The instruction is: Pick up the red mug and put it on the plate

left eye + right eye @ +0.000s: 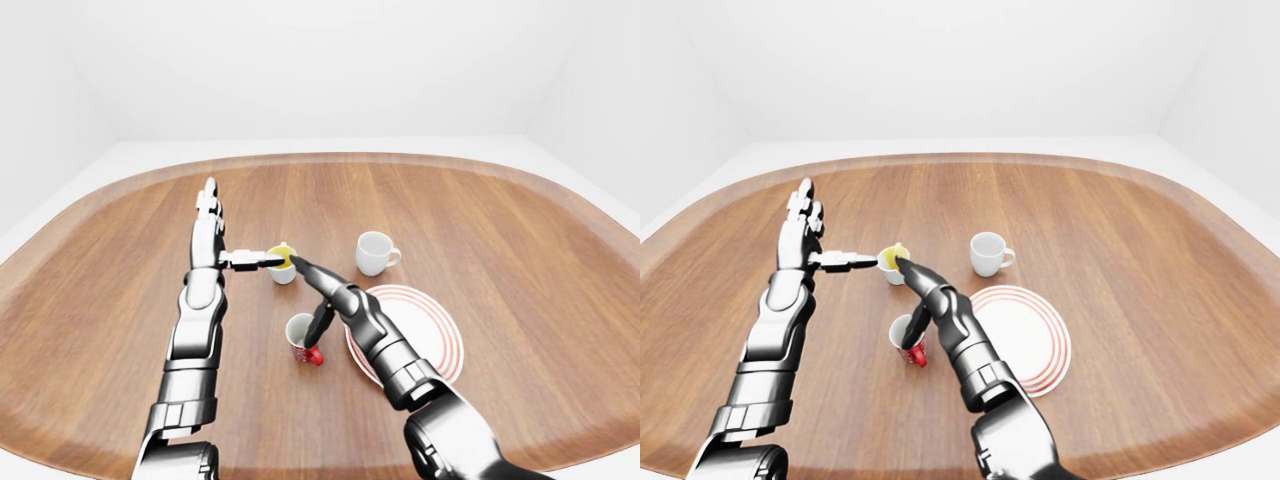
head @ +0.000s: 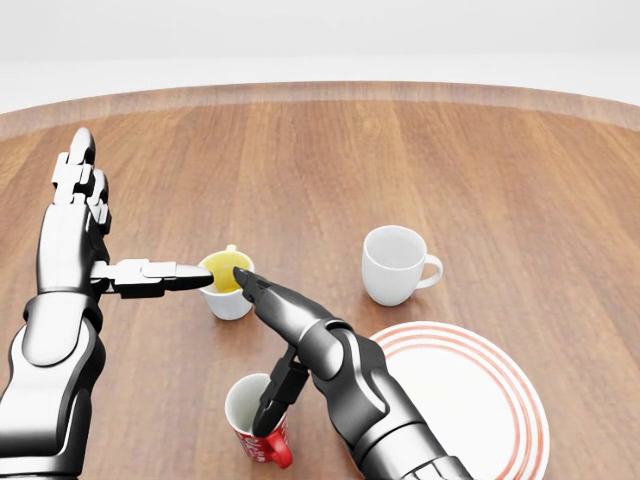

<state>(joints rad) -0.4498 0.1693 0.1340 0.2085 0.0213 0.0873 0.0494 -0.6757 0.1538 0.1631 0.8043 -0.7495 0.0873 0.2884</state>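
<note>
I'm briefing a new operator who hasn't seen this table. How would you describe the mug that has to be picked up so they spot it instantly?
Start at the red-ringed plate on the wooden table, at the head view's lower right. Just left of it, at the bottom edge, stands the red mug, under the right hand. It alone has a red outside and red handle; the other two mugs are white outside, one yellow inside.

The right hand (image 2: 285,345) hangs spread over the red mug (image 2: 258,420), one dark finger dipping across its rim, the mug's handle pointing toward the bottom of the head view. Just beyond the hand's fingertips stands the yellow-lined cup (image 2: 228,285), with the left hand's (image 2: 95,250) thumb reaching to its rim, so that side is crowded. To the hand's right the plate (image 2: 500,400) lies bare; the white cup (image 2: 395,263) stands near its upper edge, apart from it.
</note>
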